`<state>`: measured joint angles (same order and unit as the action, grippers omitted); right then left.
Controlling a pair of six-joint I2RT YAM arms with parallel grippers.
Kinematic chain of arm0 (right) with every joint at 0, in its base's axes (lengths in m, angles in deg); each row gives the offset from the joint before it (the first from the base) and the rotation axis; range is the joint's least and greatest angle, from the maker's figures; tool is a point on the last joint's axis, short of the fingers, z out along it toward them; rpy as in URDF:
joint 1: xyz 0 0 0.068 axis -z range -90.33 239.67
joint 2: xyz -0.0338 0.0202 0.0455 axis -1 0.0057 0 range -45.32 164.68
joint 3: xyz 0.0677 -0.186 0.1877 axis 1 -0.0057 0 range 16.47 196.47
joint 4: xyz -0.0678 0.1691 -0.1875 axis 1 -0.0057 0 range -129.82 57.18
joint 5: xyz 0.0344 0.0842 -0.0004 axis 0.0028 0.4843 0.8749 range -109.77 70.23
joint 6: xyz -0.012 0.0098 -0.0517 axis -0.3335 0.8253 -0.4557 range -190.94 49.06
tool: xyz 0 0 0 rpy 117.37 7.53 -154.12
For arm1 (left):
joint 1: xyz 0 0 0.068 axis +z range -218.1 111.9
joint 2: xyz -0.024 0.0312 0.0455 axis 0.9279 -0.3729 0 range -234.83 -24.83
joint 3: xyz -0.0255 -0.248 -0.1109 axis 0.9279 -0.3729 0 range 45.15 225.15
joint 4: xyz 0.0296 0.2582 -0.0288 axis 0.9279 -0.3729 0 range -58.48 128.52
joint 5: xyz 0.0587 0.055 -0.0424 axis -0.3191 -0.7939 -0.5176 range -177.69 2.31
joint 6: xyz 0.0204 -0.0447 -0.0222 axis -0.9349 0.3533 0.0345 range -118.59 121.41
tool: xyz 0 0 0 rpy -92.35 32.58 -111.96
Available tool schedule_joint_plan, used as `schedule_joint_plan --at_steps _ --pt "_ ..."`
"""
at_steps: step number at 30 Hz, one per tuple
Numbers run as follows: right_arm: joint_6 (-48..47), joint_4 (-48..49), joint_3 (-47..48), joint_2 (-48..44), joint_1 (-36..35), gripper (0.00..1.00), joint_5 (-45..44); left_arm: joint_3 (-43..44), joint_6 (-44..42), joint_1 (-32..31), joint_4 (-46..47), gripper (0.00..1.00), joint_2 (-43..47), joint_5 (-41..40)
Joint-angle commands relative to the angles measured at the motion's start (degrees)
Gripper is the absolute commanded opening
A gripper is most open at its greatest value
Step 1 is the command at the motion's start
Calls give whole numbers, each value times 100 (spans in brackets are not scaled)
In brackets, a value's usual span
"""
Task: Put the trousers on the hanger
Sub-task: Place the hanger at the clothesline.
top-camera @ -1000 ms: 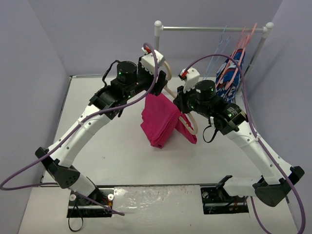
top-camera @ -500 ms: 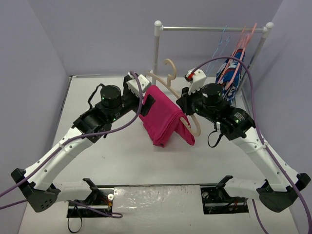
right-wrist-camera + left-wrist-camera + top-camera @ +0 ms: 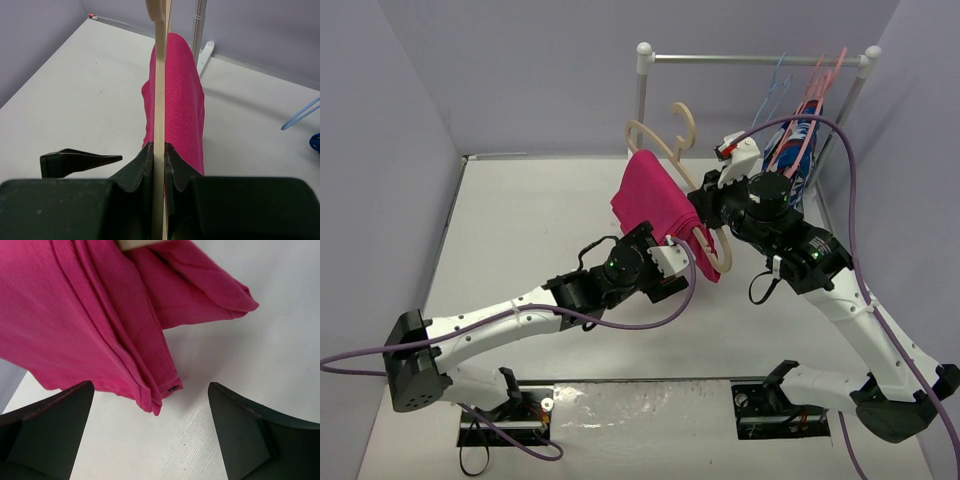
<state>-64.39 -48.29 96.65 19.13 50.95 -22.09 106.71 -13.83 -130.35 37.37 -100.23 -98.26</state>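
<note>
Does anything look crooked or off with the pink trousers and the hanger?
The hanger, pinched in the right gripper, is held in the air at a tilt rather than level. The trousers drape over it bunched up, with one end poking out sideways low down. Nothing looks torn.

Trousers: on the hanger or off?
On. The trousers hang folded over the hanger, which the right gripper clamps; the left gripper is open, holding nothing.

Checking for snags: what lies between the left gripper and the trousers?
Nothing: in the left wrist view the hem of the trousers hangs directly ahead of the open left gripper, bare table beside it.
</note>
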Motion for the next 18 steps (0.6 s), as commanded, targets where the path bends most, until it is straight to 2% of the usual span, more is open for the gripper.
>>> schedule_joint_plan --at_steps 1,5,11,18 --pt "259 1776 331 -276 -38 0 -208 -275 -241 -60 2016 97 9 -773" --pt "376 1812 318 -297 -39 0 -188 -563 -217 -60 2924 97 -161 -946" --pt "488 1881 261 -346 -31 0 -136 -638 -224 -60 3700 97 -508 -901" --pt "533 1890 212 -447 -34 0 -110 -555 -239 -36 4073 97 -881 -1081"
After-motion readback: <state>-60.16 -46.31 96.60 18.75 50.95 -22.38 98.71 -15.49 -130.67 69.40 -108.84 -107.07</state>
